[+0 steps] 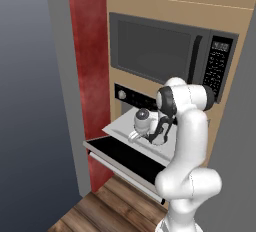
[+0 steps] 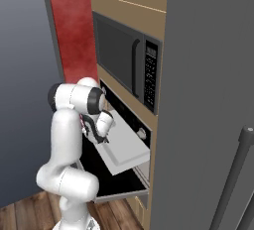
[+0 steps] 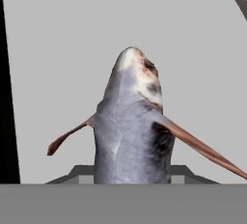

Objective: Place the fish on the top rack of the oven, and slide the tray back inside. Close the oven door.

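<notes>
While the gripper (image 3: 131, 182) apparently clamps it, the fish (image 3: 130, 126) points over the tray (image 3: 58, 49).

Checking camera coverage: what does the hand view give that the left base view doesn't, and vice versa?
Hand view alone: the fish close up, grey body, reddish fins, shut in the gripper, head pointing out over the tray.

Left base view alone: the oven door folded down open, the oven control strip with a knob, the microwave above, wood floor, and the arm bent over the work.

Both: the pale tray, pulled out of the oven, with the gripper above it.
</notes>
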Controlling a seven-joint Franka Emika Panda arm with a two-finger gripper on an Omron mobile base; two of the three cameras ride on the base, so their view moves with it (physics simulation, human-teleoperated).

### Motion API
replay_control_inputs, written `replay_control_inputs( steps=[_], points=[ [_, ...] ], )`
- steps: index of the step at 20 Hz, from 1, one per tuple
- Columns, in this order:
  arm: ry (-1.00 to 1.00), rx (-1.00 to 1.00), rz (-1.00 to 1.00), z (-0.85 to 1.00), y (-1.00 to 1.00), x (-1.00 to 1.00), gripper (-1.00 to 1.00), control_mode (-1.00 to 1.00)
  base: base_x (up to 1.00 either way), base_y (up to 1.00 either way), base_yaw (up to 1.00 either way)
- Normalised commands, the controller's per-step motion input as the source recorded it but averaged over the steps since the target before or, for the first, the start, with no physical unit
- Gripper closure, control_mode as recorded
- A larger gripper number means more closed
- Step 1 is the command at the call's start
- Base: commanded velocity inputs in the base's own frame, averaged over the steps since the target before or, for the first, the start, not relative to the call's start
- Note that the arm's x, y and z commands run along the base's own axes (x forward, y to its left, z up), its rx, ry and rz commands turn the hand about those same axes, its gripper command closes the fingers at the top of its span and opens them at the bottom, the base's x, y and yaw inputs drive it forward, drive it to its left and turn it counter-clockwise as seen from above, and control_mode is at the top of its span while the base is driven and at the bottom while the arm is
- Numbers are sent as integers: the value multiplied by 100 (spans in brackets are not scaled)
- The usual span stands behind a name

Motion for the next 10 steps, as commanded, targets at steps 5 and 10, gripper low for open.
replay_control_inputs(
  steps=[5, 10],
  points=[
    [0, 0, 0, -23, 0, 53, 100, -100, 0, 0, 0],
    [1, 0, 0, -16, 0, 58, -100, -100, 0, 0, 0]
  ],
)
